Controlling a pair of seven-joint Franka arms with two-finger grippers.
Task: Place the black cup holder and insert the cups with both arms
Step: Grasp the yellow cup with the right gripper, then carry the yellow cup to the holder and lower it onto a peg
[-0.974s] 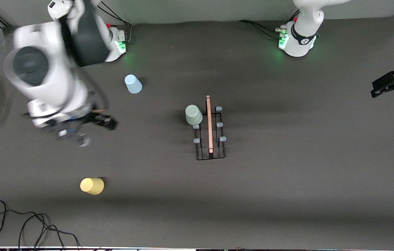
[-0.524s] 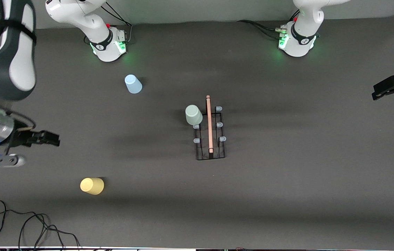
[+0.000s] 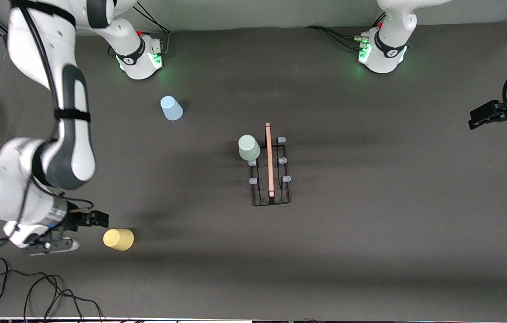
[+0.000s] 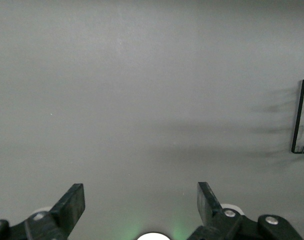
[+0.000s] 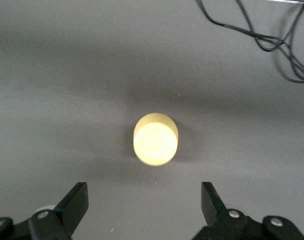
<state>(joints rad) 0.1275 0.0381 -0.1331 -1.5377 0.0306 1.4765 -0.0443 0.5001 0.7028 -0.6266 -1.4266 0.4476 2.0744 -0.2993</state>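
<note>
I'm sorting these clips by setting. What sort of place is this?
Likely a robotics lab bench: two arms bolted to a dark matted table, loose cables at its edge, and only a cup holder and plastic cups as props.

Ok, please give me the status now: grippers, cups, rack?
Right gripper open, beside yellow cup, holding nothing. Left gripper open, waiting at its table end. Green cup on rack; blue cup loose. Nothing in the way.

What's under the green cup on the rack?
The green cup sits upside down at one corner of the black rack. The other five pegs show bare; whatever is under the cup, likely the sixth peg, is covered.
</note>
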